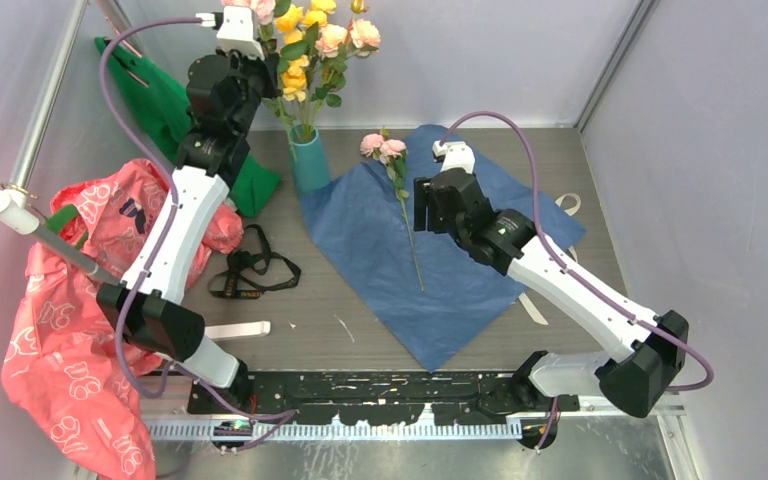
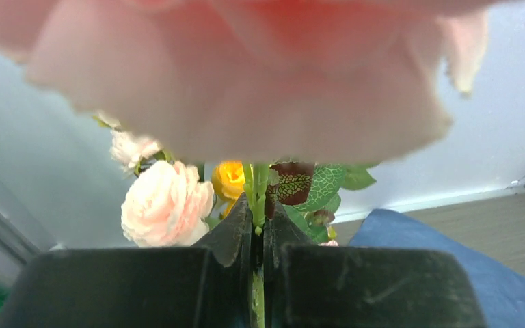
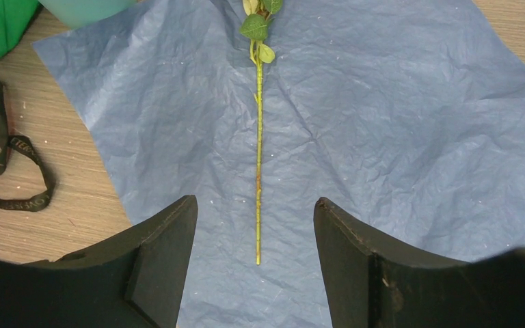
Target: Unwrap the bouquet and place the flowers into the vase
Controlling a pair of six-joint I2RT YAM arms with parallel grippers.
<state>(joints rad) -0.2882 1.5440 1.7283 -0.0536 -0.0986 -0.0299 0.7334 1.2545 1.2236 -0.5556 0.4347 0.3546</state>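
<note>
The teal vase (image 1: 310, 160) stands at the back of the table with several pink and yellow flowers (image 1: 312, 45) in it. My left gripper (image 1: 273, 76) is high beside them, shut on a green stem (image 2: 256, 198). That stem's pink head (image 2: 246, 75) fills the top of the left wrist view. The blue paper (image 1: 460, 290) lies flat and spread out. One pink flower (image 1: 385, 148) lies on it, its stem (image 3: 258, 157) pointing toward me. My right gripper (image 3: 256, 232) hovers open over the stem's lower end, apart from it.
A green cloth bag (image 1: 165, 105) and a red-pink plastic bag (image 1: 70, 330) lie at the left. A black strap (image 1: 250, 270) and a white strip (image 1: 237, 329) rest on the wood. Cream ribbon (image 1: 532, 305) shows at the paper's right edge. Grey walls close in the back and sides.
</note>
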